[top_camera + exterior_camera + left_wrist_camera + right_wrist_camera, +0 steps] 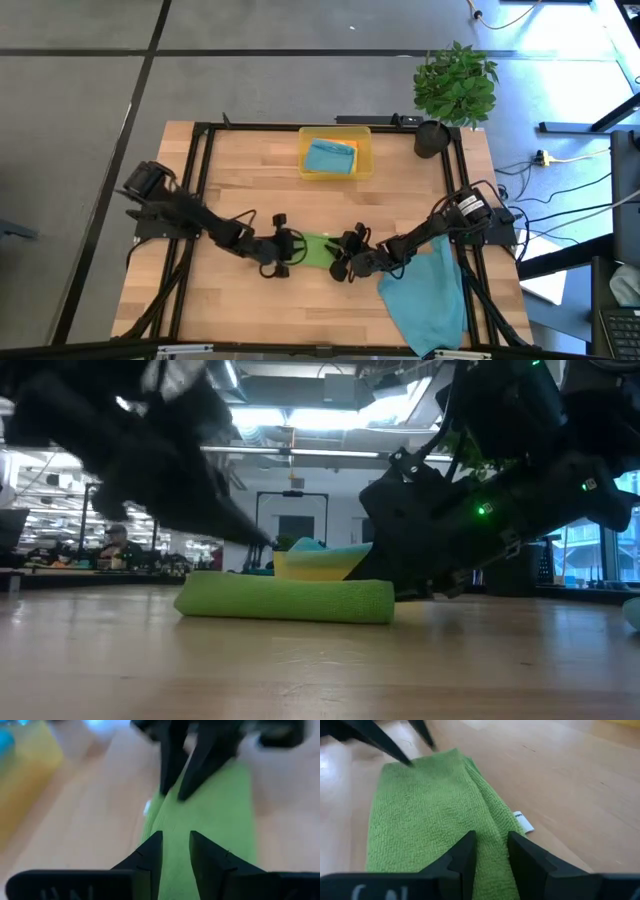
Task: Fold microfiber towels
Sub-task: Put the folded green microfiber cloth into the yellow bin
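The folded green microfiber towel [318,248] lies on the wooden table [230,180], mid-front. The left gripper [291,247] hovers over one end of it and the right gripper is at the opposite end, fingers narrowly parted.

In the high view, both grippers covered the ends of the folded green microfiber towel [318,248], and the picture's bottom edge cut off the loose teal-blue microfiber towel [428,296]. The translucent yellow plastic tray [25,785] was blurred and cropped in the left wrist view. A folded teal-blue towel in it was plain to see from above.
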